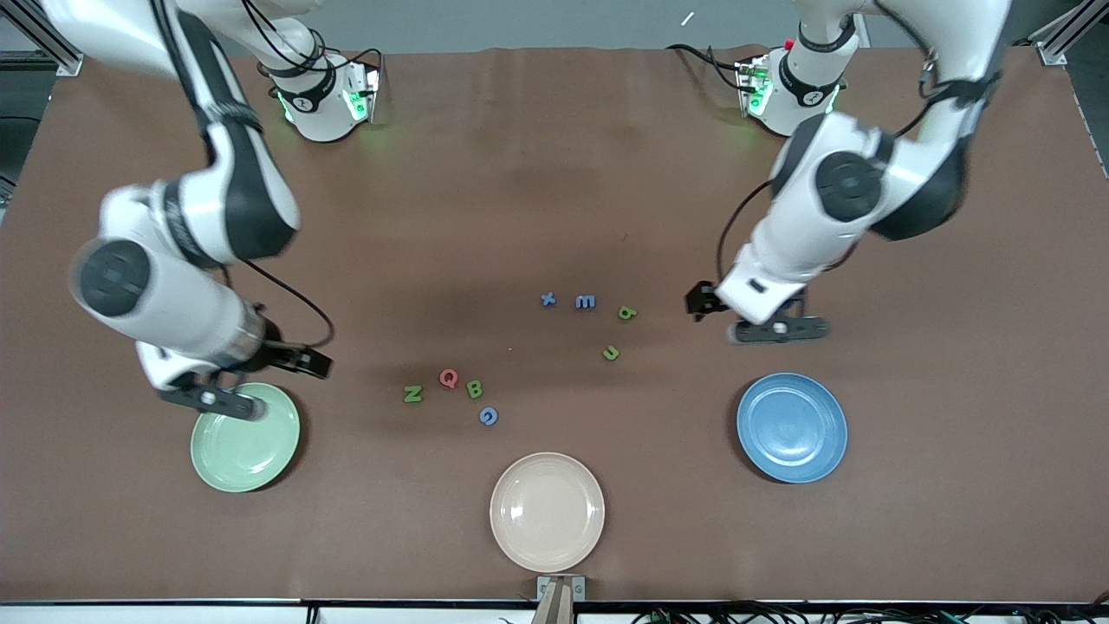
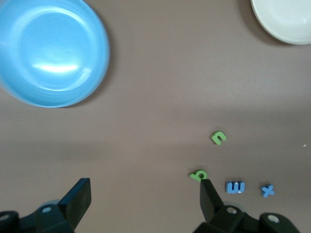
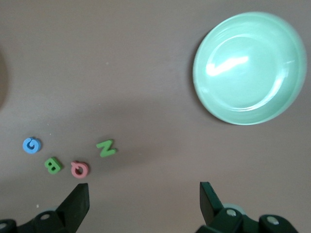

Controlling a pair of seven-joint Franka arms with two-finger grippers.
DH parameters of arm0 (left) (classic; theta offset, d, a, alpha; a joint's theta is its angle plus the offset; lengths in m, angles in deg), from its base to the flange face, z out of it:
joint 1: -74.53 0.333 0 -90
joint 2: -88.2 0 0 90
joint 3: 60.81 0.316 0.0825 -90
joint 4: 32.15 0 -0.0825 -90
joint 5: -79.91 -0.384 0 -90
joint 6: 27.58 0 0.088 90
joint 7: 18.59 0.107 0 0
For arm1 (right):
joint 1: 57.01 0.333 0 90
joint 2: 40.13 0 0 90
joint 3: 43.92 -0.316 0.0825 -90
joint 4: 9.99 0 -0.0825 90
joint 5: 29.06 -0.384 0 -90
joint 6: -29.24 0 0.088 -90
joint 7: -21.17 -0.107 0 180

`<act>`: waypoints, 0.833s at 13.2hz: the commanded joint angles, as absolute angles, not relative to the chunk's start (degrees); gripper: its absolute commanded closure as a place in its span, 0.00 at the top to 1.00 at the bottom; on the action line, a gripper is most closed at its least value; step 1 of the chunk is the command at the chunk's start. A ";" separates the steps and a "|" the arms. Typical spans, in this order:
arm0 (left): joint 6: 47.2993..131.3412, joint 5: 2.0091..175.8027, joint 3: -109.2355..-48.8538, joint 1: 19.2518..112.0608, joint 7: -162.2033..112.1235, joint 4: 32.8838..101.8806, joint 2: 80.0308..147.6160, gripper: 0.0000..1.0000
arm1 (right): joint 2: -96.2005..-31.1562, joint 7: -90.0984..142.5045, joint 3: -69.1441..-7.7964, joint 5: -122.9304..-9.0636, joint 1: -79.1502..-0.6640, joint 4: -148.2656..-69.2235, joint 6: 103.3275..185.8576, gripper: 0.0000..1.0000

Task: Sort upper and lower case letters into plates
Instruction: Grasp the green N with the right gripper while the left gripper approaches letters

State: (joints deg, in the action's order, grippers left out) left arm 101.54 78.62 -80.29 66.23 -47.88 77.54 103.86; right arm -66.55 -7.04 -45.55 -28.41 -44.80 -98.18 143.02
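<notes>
Left gripper (image 1: 780,330), fingers spread and empty, hangs over bare table near the blue plate (image 1: 791,427). Right gripper (image 1: 212,399), likewise spread and empty, hangs over the mint-green plate (image 1: 251,455). Foam letters (image 1: 473,389) lie between the plates.

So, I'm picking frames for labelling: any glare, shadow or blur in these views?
Front view: the right arm's elbow is motion-smeared, and arm shadows darken the table. Left wrist view: white glare on the blue plate. Right wrist view: glare streak on the green plate; letters stay readable.
</notes>
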 commanded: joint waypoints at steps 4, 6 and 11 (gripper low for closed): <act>109.52 70.71 -80.14 58.72 -47.24 78.77 113.93 0.79 | -79.48 -15.04 -45.33 -28.62 -40.66 -96.73 156.56 1.00; 110.06 65.44 -80.14 56.87 -47.33 76.14 117.54 0.69 | -82.65 -15.04 -45.33 -28.80 -39.79 -97.00 160.97 1.00; 115.24 64.27 -80.14 54.93 -46.46 74.81 124.32 0.67 | -84.86 -15.04 -45.33 -28.18 -38.02 -97.44 160.98 0.97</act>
